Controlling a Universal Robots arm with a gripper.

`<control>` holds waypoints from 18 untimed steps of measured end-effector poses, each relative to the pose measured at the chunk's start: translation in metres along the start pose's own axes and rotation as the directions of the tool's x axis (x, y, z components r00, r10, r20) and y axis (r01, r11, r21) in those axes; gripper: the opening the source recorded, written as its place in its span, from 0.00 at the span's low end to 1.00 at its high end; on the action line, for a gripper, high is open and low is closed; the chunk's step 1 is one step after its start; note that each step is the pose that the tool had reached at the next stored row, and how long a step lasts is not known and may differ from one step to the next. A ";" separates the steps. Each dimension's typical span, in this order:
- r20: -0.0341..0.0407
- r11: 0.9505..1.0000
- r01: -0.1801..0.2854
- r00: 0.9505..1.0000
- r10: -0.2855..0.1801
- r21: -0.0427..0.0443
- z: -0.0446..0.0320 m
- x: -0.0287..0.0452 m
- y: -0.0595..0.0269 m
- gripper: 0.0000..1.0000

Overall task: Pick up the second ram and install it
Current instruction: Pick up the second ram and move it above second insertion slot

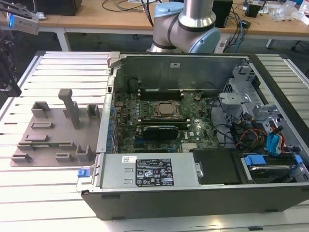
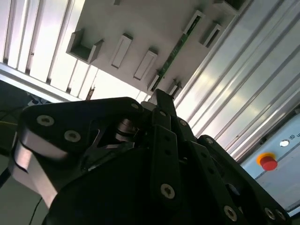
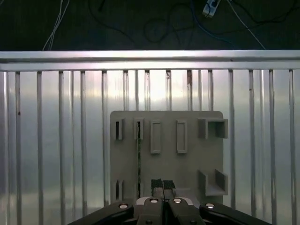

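First wrist view: gripper (image 3: 162, 186), fingers pressed together, empty. Second ram (image 3: 138, 159) on edge in grey holder (image 3: 187, 166), just beside fingertips, long axis along holder slots.

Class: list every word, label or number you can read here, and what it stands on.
Nothing reads clearly.
White sticker on the power-supply cover: too small.
Black label beside it: too small.
Marking near the red button in the second wrist view: cut off, unreadable.
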State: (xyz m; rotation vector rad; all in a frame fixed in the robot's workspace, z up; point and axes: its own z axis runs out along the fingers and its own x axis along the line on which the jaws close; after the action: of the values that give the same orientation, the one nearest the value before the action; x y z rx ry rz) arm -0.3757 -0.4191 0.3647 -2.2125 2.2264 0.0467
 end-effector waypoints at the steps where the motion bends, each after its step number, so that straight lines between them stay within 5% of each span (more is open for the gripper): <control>1: 0.000 1.000 0.014 1.000 -0.014 0.000 0.0000 0.0000 0.0000 0.10; 12: -0.002 0.993 0.121 0.993 -0.121 -0.003 0.0000 0.0000 0.0000 0.10; 18: 0.000 1.000 -0.019 1.000 0.019 0.000 0.0017 0.0000 0.0000 0.10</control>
State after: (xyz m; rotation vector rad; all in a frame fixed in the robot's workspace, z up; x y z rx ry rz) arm -0.3758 -0.4190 0.3631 -2.1906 2.2477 0.0468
